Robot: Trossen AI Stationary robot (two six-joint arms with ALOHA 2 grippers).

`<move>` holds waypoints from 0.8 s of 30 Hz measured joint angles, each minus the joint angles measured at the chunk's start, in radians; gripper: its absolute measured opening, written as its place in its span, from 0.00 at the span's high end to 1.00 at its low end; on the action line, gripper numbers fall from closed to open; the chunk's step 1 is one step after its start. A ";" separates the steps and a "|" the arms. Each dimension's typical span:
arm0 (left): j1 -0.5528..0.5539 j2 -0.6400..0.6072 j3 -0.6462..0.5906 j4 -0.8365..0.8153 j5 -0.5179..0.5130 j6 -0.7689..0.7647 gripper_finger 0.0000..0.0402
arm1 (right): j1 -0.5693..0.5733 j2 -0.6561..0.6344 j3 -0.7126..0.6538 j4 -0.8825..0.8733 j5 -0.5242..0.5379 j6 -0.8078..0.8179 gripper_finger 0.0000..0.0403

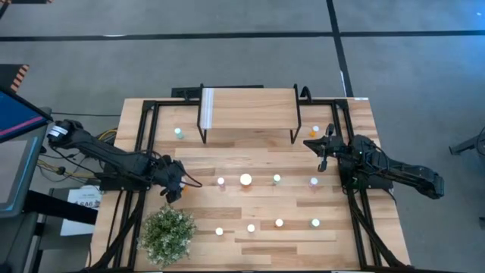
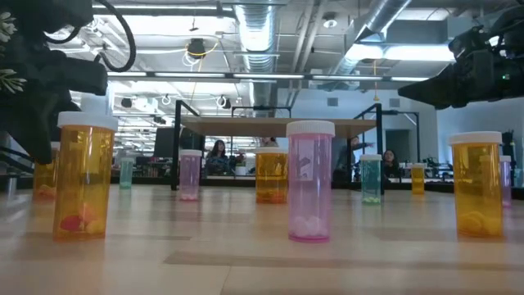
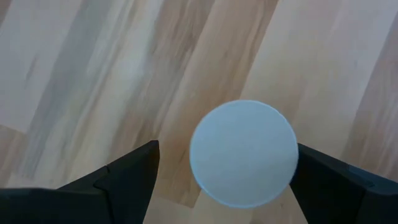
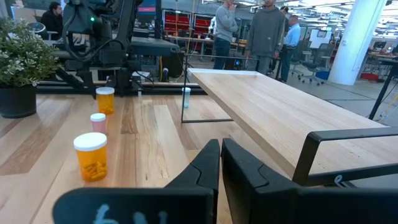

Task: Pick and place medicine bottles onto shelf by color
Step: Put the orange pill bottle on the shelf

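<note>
Across frame centre, low view: pink bottle (image 2: 310,181) holds white pills; shelf (image 1: 248,104) top bare. Left gripper (image 3: 224,177) wide around white cap (image 3: 244,152); right gripper (image 4: 220,163) narrow, empty.

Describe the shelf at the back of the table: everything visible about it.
The shelf is a small raised rack standing at the table's far edge, centred between the two arms. Its top is a flat, light wood plank, carried level on thin black metal legs, with a white panel at one end. Nothing rests on the plank yet. Its legs stand on the tabletop. A teal bottle stands on the table off one end and an orange bottle off the other, neither touching it. The right gripper hovers near the orange bottle's end.
</note>
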 joint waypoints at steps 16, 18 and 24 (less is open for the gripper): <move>0.000 -0.003 0.000 0.016 -0.001 0.007 0.58 | 0.000 0.000 0.000 0.000 0.000 0.000 0.89; 0.000 -0.009 0.000 0.015 0.000 0.008 0.58 | 0.000 0.000 0.000 0.000 0.000 0.000 0.89; 0.000 -0.054 0.056 -0.006 -0.054 0.041 0.50 | 0.000 0.000 0.000 0.000 0.000 0.000 0.89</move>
